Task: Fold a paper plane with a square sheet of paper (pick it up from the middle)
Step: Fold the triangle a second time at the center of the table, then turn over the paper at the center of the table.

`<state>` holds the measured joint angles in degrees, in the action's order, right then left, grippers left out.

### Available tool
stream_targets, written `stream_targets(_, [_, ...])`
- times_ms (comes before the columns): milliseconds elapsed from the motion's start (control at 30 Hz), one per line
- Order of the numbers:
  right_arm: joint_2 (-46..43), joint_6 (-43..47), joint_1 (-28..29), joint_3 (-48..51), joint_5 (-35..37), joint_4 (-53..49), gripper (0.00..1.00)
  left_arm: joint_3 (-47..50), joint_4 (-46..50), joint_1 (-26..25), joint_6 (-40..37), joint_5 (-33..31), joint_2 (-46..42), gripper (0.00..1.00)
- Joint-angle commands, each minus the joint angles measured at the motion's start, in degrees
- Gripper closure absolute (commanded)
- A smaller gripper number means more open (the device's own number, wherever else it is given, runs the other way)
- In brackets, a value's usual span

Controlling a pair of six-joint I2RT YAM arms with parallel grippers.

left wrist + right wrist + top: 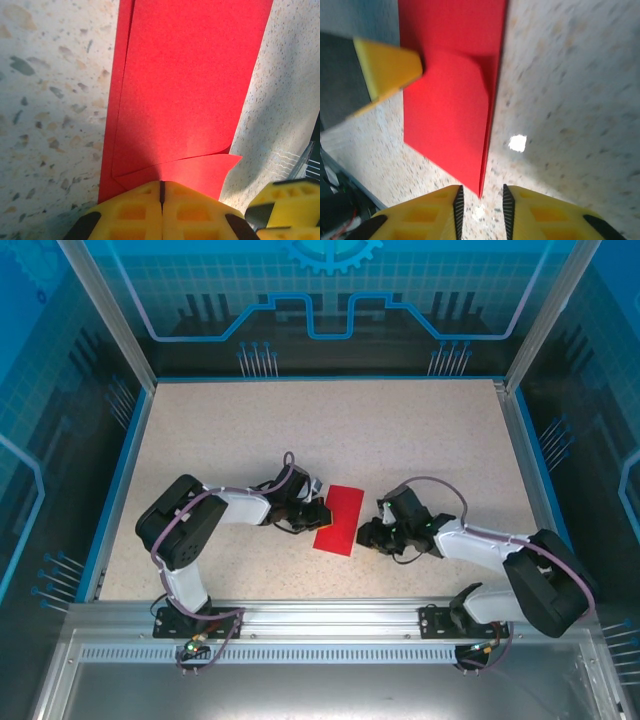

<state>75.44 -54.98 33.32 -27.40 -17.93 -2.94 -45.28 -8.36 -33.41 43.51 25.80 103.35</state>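
The square sheet of paper [338, 520] lies folded into a bright red oblong of layers on the speckled table, between my two grippers. My left gripper [318, 512] is shut, and its yellow fingertips [161, 182] bear on the sheet's [190, 90] left edge, where a loose upper layer curls up. In the right wrist view its fingers [390, 67] meet the paper [450, 110] beside a raised hump. My right gripper [368, 535] stands slightly open; the sheet's near corner points into the gap at its tips [480, 192] without being clamped.
The speckled tabletop [420, 440] stretches wide beyond the paper. Blue walls with metal posts [105, 310] enclose it. A metal rail [330, 615] carries both arm bases at the near edge. The right gripper's yellow fingers [287, 197] sit just off the sheet's corner.
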Motion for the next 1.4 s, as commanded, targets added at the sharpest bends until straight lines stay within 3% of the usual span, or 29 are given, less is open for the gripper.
stream_targets(0, [1.7,1.0,-1.4,-2.9,0.0,-0.2,0.67,-0.2,3.4,-0.3,0.1,-1.2,-0.8,0.94])
stream_targets(167, [8.2,0.0,-1.4,-6.0,-3.2,4.9,0.66,-0.7,3.5,-0.3,0.3,-0.8,-1.2,0.93])
stream_targets(433, [13.5,-0.2,-1.4,-8.5,-1.8,4.8,0.64,-0.6,3.5,-0.3,0.3,-0.8,-1.8,0.93])
stream_targets(1000, [15.2,-2.0,-1.2,-7.8,-2.6,8.0,0.61,-1.0,4.2,-0.3,0.2,-1.3,-2.0,0.93])
stream_targets(1167, [12.9,-0.7,-1.6,-7.7,0.9,4.8,0.59,-1.3,4.7,-0.3,0.0,-2.1,-2.4,0.92])
stream_targets(1367, [15.7,-1.9,-1.5,-7.5,-2.8,9.4,0.59,-2.3,5.0,-0.3,-0.2,-2.2,-1.9,0.91])
